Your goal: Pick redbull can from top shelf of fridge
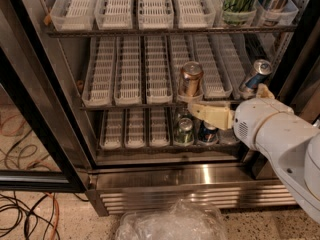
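We find the redbull can inside the open fridge, near the front right corner of the worktop, which here is the middle of the three wire racks in view. It stands close to the dark frame on that side and well apart from the copper-gold can at the same front edge. It looks tilted, its silver lid leaning right, though that may be only our angle. The end effector hangs just in front of the worktop's front edge, below the copper-gold can and to the lower left of the redbull can. It grips nothing, and it is fully apart. We judge the can light to moderate in weight. Its thin aluminium walls would dent under a hard squeeze, and its smooth sides may be slick with cold moisture. Being slim and tall, it would topple at a nudge near the lid. We would take it around the middle of the body, on opposite sides and below the rim. We would come in from the front edge, minding the narrow room beside the frame.
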